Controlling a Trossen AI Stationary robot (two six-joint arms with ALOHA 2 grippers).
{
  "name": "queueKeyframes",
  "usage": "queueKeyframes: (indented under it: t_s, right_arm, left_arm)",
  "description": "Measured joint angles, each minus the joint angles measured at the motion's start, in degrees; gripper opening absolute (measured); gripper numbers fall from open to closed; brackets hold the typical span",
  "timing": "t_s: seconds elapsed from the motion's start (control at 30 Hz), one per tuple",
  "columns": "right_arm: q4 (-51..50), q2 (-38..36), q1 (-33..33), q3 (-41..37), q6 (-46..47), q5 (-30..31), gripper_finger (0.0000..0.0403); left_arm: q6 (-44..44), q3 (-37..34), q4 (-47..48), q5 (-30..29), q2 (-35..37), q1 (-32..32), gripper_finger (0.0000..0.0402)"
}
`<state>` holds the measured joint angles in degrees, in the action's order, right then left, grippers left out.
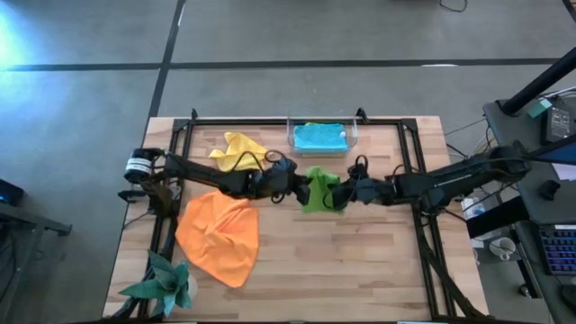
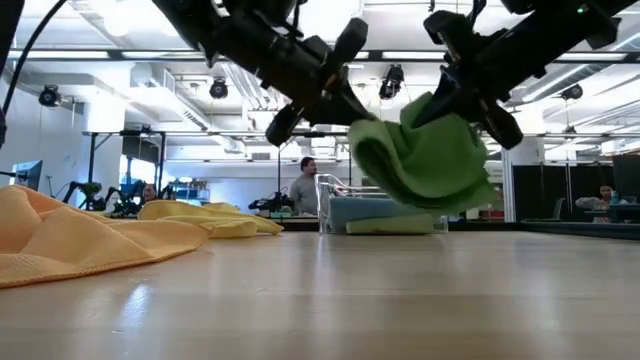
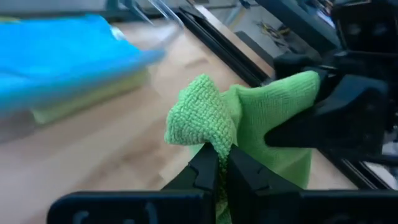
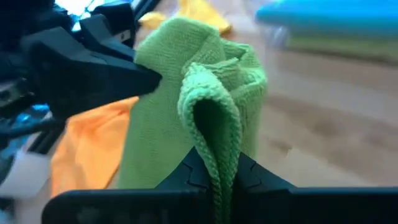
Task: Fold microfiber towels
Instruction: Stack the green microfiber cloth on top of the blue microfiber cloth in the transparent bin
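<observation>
Am holding lime green towel [image 1: 319, 189] above surface [image 1: 360, 270] center, left gripper [image 1: 301, 187] and right gripper [image 1: 346, 192] both clenching it. Blue towel [image 1: 319, 137] lying folded in bin [image 1: 290, 135]; orange towel [image 1: 219, 237], yellow towel [image 1: 236, 149] lying unfolded, remaining.

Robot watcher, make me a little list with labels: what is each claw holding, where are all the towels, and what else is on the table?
left gripper: shut on the green towel
right gripper: shut on the same green towel
green towel: held up off the table between both grippers, bunched
orange towel: lying rumpled on the table, left side
yellow towel: crumpled near the far edge
blue towel: in the clear bin, on top of a yellowish-green one
teal spiky ornament: near left corner
</observation>
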<state>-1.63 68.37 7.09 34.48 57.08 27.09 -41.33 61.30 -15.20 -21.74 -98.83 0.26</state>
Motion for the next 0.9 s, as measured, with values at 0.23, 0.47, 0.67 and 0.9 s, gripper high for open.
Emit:
queueKeyframes:
  t_s: [0.23,0.47,0.67,0.9]
  right_arm:
    - [0.4,-2.5,-8.6,0.9,-6.9,-0.5,0.0009]
    - [0.7,-2.6,-19.0,0.9,-10.8,-3.8,0.0009]
    - [3.7,-2.4,-27.6,0.9,-14.6,-9.8,0.0009]
    - [8.7,0.9,-35.3,0.9,-16.8,-16.8,0.0009]
  left_arm:
    - [0.9,0.6,-0.3,0.3,0.1,5.6,0.0]
    - [7.6,2.9,-0.3,0.4,0.0,10.8,0.0]
    - [12.6,3.7,-0.3,0.4,0.0,14.4,0.0]
    - [13.4,3.8,-1.3,0.8,-0.5,18.0,0.0]
